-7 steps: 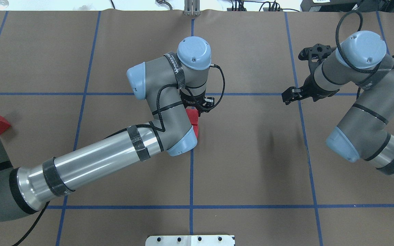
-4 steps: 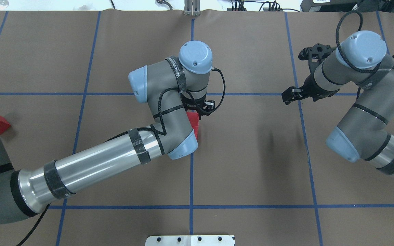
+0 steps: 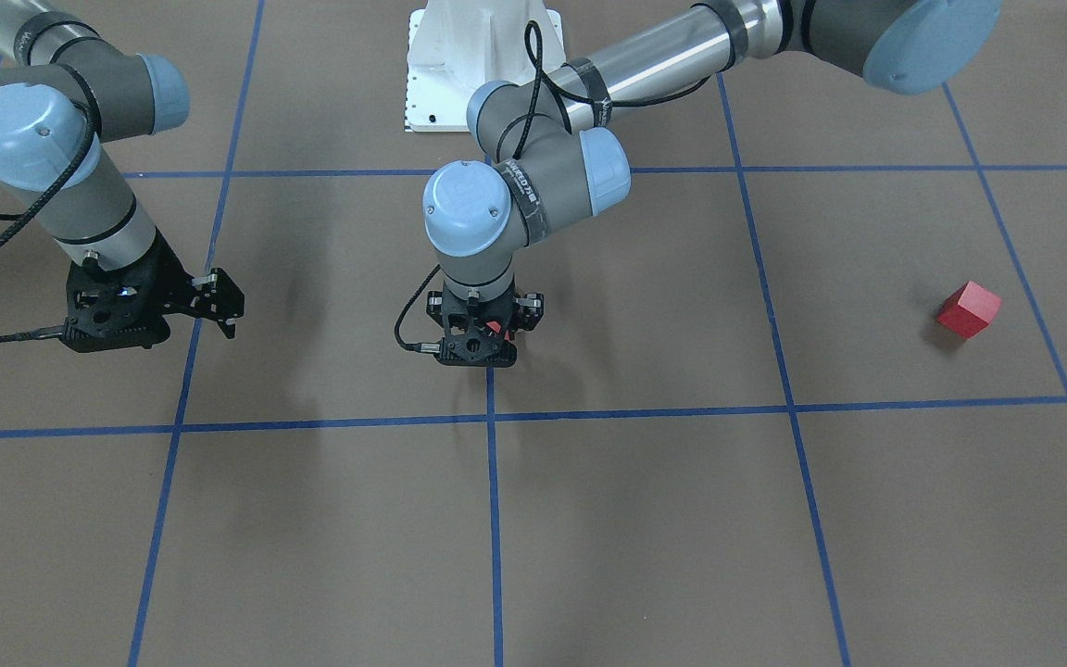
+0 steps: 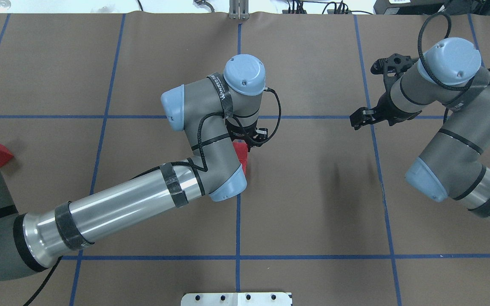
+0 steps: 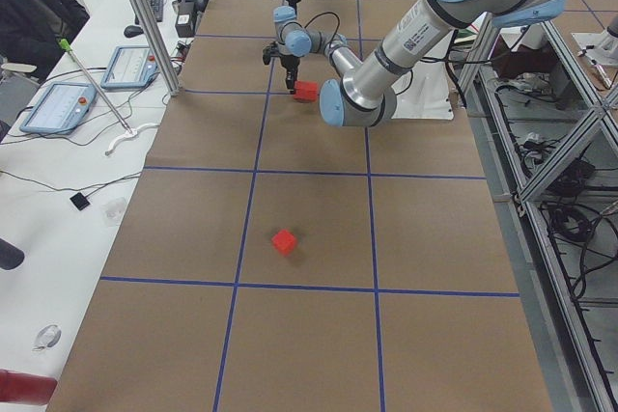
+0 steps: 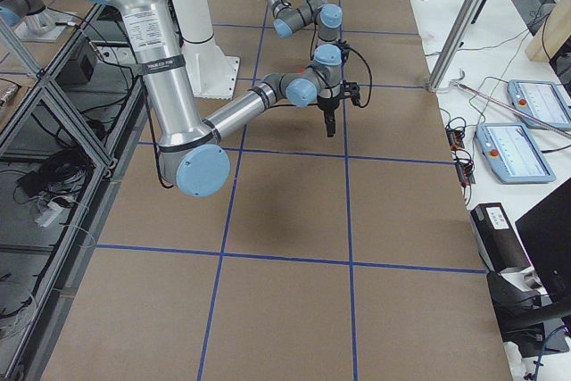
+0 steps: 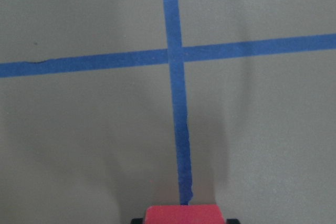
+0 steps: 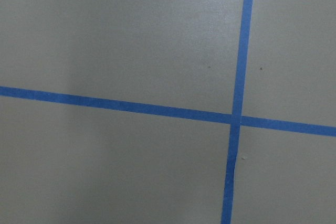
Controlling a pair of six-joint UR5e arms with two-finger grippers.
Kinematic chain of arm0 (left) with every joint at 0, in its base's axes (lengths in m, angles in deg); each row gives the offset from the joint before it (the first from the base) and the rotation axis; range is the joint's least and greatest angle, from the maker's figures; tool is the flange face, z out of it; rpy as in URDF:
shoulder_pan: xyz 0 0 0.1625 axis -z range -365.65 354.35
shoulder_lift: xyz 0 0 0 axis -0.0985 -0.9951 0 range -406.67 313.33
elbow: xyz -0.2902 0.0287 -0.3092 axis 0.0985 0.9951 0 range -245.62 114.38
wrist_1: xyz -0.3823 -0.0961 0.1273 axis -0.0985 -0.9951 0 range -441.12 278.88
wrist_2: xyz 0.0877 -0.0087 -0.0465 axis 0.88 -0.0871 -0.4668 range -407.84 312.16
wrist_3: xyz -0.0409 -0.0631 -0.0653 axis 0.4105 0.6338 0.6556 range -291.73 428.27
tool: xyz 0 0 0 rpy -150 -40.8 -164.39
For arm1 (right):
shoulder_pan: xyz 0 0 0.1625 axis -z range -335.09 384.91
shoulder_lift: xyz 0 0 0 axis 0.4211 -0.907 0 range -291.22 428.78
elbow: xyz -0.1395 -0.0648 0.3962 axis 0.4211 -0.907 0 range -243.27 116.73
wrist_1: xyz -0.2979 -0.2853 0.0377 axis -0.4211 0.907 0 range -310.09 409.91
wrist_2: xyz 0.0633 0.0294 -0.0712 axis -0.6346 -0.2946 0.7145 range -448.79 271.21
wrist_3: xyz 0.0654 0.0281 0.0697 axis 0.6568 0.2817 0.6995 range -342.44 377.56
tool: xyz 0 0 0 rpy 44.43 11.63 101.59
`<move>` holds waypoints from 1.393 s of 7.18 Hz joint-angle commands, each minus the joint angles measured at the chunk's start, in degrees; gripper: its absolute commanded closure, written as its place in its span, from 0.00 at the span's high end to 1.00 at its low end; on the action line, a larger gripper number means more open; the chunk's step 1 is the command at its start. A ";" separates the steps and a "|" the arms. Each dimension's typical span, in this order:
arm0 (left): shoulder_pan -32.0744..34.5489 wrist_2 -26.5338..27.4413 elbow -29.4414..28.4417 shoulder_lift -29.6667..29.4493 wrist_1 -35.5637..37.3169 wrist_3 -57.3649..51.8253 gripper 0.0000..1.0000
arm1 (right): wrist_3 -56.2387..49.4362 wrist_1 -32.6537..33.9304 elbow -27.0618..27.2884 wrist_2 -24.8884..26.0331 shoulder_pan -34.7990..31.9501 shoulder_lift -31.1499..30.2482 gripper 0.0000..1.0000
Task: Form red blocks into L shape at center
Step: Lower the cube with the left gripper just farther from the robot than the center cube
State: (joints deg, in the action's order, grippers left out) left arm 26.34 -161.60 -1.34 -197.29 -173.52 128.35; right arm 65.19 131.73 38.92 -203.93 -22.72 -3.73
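My left gripper (image 4: 245, 142) points straight down at the center (image 4: 266, 157), beside the middle blue tape line, and is shut on one of the red blocks (image 7: 184, 214). The front-facing view shows that block (image 3: 494, 327) between the fingers. A second red block (image 4: 244, 165) lies on the paper right next to it, partly hidden under the left arm's elbow. A third red block (image 4: 1, 154) (image 3: 968, 308) sits alone far out on the left side. My right gripper (image 4: 357, 120) (image 3: 223, 306) hangs open and empty above a tape crossing on the right.
The white metal base (image 4: 236, 298) (image 3: 473, 56) sits at the near table edge. The left arm's forearm (image 4: 121, 202) stretches low across the left middle squares. In the exterior left view, screens and cables lie on a side bench (image 5: 68, 103).
The left wrist has shifted slightly toward the robot's side with its red block, bringing it closer to the block on the paper. The right arm has not moved.
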 commanded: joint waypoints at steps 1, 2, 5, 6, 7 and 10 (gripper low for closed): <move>0.18 0.12 0.06 0.07 0.03 -0.41 0.00 | 0.01 0.00 -0.06 0.00 0.07 0.00 1.00; 0.18 0.12 0.06 0.07 0.03 -0.50 0.00 | 0.01 0.00 -0.06 0.00 0.07 0.00 1.00; 0.36 0.03 0.06 0.07 0.03 -0.58 0.00 | 0.10 0.00 -0.06 0.00 0.07 0.00 1.00; 0.36 0.03 -0.03 0.07 0.03 -0.58 0.00 | 0.19 0.00 -0.06 0.09 0.07 0.00 1.00; 0.36 0.03 0.06 0.07 0.12 -0.58 0.00 | 0.19 0.00 -0.06 0.09 0.16 0.00 1.00; 0.44 0.03 0.06 0.24 0.03 -0.58 0.74 | 0.19 0.00 -0.15 0.09 0.16 0.00 1.00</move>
State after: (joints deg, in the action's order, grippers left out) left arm 26.72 -161.58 -1.28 -197.14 -173.48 127.77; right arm 65.37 131.73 38.80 -203.84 -22.56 -3.73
